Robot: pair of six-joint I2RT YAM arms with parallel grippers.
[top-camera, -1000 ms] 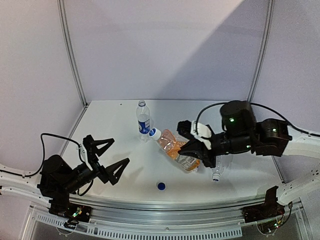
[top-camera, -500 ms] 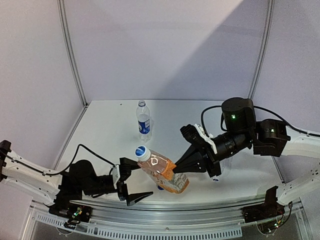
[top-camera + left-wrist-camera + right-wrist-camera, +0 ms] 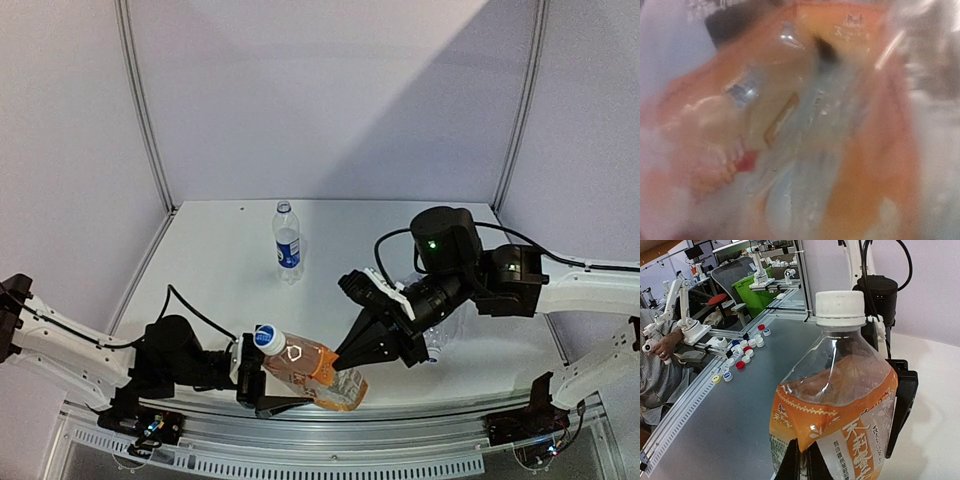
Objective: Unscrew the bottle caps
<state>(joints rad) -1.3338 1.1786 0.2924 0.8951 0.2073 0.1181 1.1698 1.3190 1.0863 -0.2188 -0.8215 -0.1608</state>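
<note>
since the earlier frame, left gripper (image 3: 265, 381) has come up around the orange bottle (image 3: 312, 371), jaws wide astride its shoulder; i cannot tell if they press. right gripper (image 3: 350, 363) pinches its side, holding it tilted in mid-air. light, soft-walled, likely crushable: better to grasp the white cap (image 3: 268, 337).

Three bottles show at the table (image 3: 220, 260): one blue-labelled bottle (image 3: 287, 240) upright toward the far edge, one orange-labelled bottle (image 3: 310, 368) above the near edge, and one clear bottle (image 3: 437, 338) lying toward the right edge, half hidden. There are three caps: the white cap (image 3: 840, 308), a loose blue one now hidden behind the held bottle, and the lying bottle's cap (image 3: 432, 355). Two arms: the left arm (image 3: 70, 350) and the right arm (image 3: 590, 290). One neighbouring bench (image 3: 715, 430) carries loose caps (image 3: 746, 354) — white, red, blue, yellow — too small to count exactly.
</note>
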